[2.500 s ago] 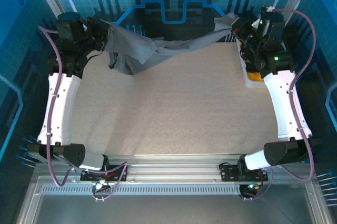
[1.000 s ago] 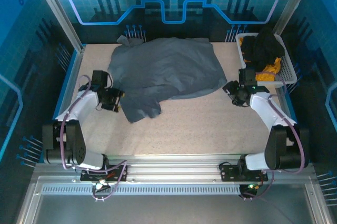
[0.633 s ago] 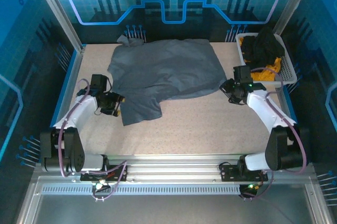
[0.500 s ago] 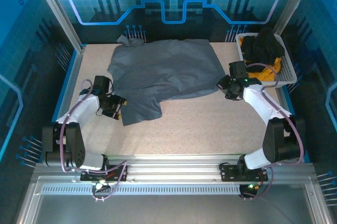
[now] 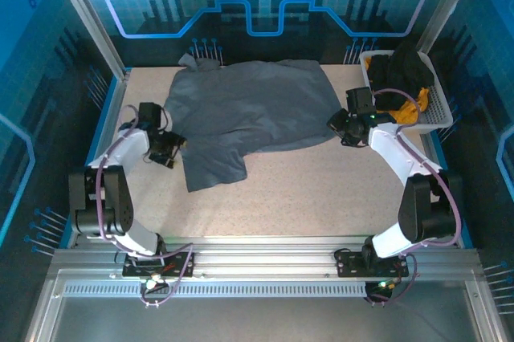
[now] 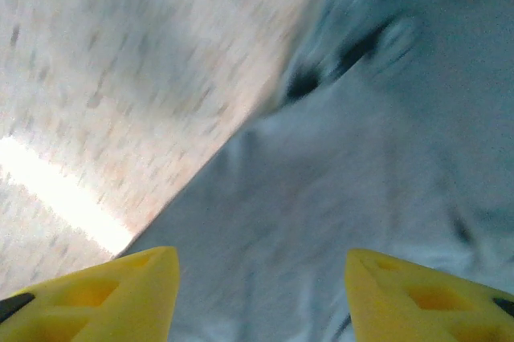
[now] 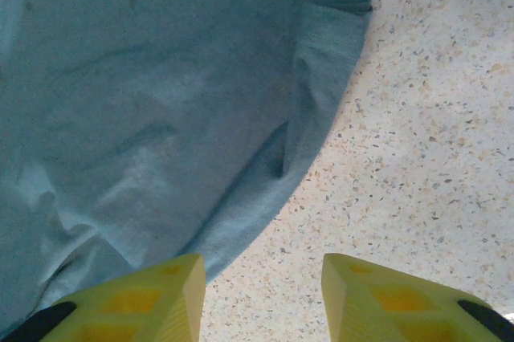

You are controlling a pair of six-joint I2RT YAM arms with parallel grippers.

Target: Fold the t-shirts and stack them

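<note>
Right now the slate-grey t-shirt (image 5: 257,109) lies spread over the upper middle of the table (image 5: 321,197) in the top view, rumpled rather than flat, with one flap hanging down toward the lower left of the cloth. My left claw (image 5: 167,149) sits low at the left edge of that flap, just beside it, pointing right into the cloth. From my left wrist the picture is blurred, but my two yellow fingers (image 6: 120,290) stand wide apart at the bottom corners with nothing gripped between them, and grey cloth fills the gap and the right side of the frame, while bare table shows at the upper left.

My right claw (image 5: 341,125) is at the shirt's right-hand edge, near its lower right corner, pointing left. From my right wrist its fingers (image 7: 144,302) are likewise spread and empty. The shirt's rounded corner covers the upper left of that frame and its hem runs down to just beside the left finger; speckled table lies bare on the right.

At the upper right of the top view the white basket (image 5: 440,101) holds a black shirt (image 5: 401,73) and an orange-yellow shirt (image 5: 414,105), heaped together, well apart from my left claw and near my right
</note>
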